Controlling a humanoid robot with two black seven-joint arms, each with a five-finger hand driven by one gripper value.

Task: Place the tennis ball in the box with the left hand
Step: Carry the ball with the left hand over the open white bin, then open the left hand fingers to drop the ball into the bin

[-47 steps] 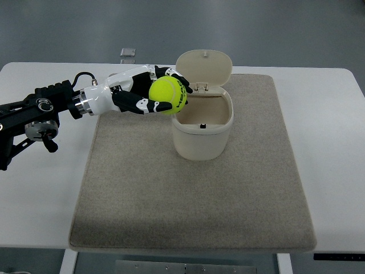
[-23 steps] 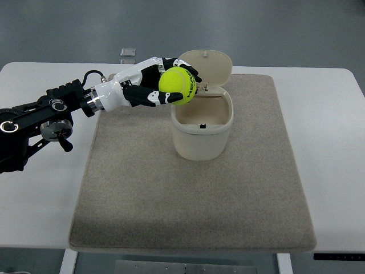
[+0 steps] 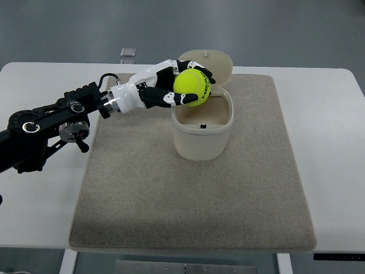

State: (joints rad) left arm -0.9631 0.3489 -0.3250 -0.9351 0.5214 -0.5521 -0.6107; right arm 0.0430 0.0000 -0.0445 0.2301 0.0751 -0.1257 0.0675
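The left robot hand [image 3: 181,85], black and white with jointed fingers, reaches in from the left and grips a bright yellow-green tennis ball [image 3: 192,88]. The ball sits in the air over the left rim of a cream plastic box [image 3: 203,132], whose hinged lid [image 3: 212,61] stands open behind it. The box rests on a beige felt mat [image 3: 194,194] spread across the white tabletop [image 3: 331,142].

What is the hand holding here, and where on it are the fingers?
The left hand holds the tennis ball, fingers wrapped around its sides, over the open box.
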